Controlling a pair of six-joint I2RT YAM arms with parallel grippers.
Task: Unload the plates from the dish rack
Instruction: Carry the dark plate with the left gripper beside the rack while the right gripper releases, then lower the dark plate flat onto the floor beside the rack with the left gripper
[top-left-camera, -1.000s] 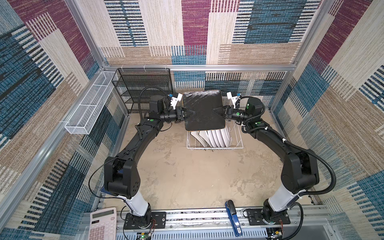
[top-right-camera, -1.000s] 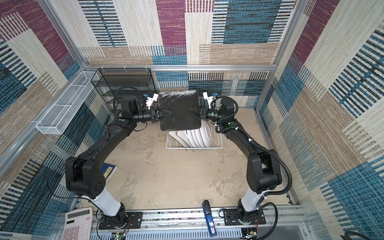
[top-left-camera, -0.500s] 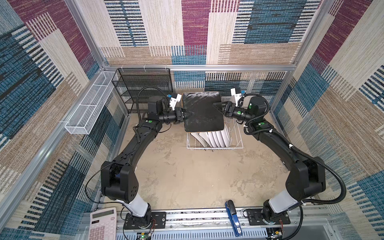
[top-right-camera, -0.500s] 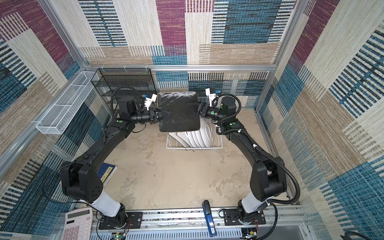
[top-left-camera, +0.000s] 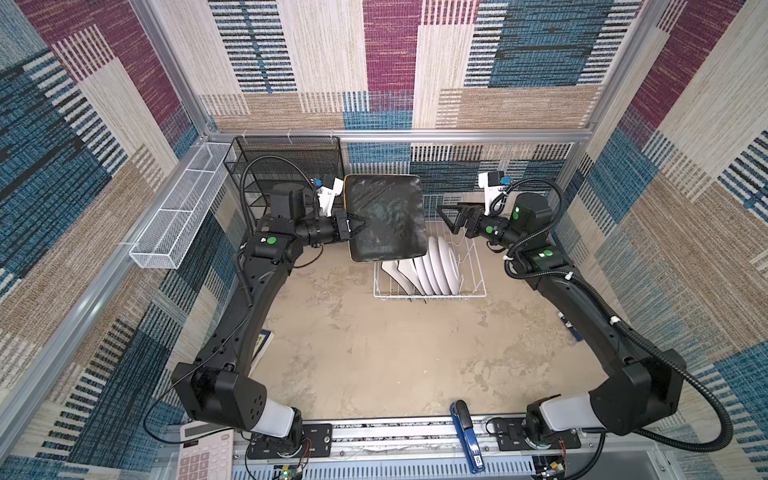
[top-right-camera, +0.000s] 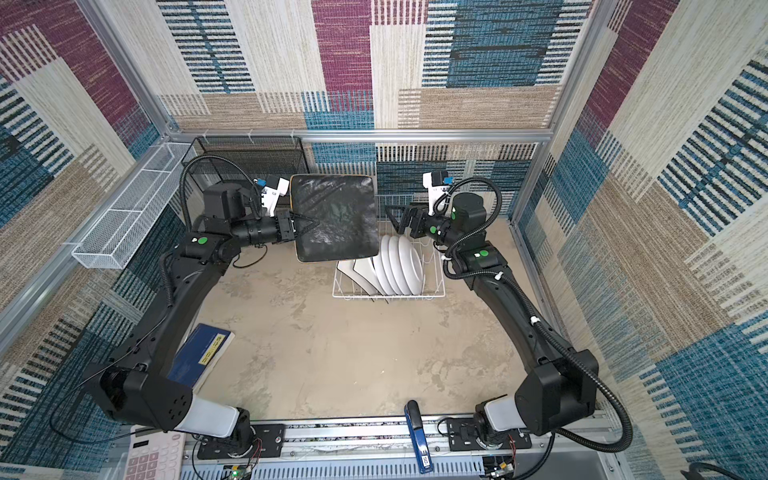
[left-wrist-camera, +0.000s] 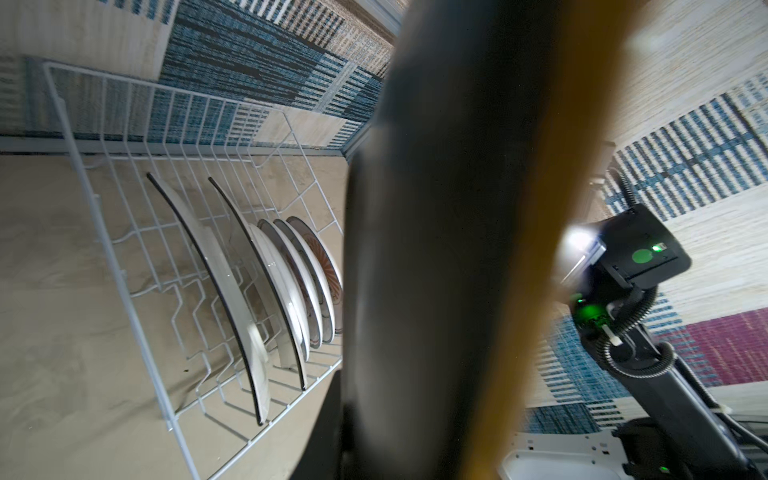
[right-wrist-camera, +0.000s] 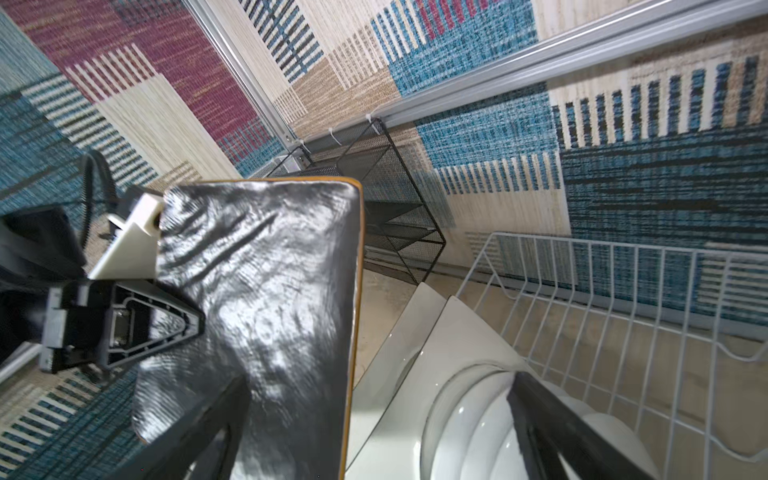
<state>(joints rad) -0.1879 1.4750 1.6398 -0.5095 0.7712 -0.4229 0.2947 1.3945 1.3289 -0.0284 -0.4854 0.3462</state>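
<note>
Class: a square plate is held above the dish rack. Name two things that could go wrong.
Only the left fingers pinch the black square plate, at one edge; the right fingers stand open: it could tilt or slip. It hangs over the dish rack, so a drop may hit the racked plates.

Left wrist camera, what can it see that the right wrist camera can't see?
Only the left wrist view shows the printed face of the orange sunburst plate and the right arm. Only the right wrist view shows the left gripper pinching the black square plate, plus the black mesh shelf. Both show that black square plate, a big close-up blur in the left wrist view, and the dish rack with white plates standing in it.
</note>
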